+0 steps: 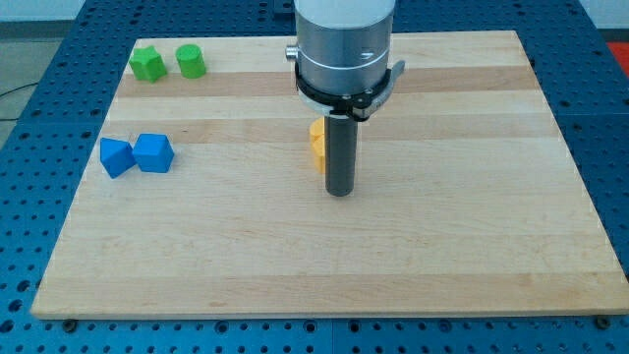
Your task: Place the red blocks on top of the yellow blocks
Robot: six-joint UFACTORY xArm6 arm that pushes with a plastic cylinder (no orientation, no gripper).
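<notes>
A yellow block [316, 144] lies near the middle of the wooden board [324, 246], mostly hidden behind the rod, so its shape is unclear. My tip [339, 193] rests on the board just below and to the right of that yellow block, close to it or touching it. No red block shows in the view. The arm's grey body [344, 44] hangs over the board's top middle and hides what lies behind it.
Two green blocks [147, 65] [191, 61] sit side by side at the board's top left. Two blue blocks [116, 156] [154, 152] sit touching each other at the left edge. A blue perforated table [29, 147] surrounds the board.
</notes>
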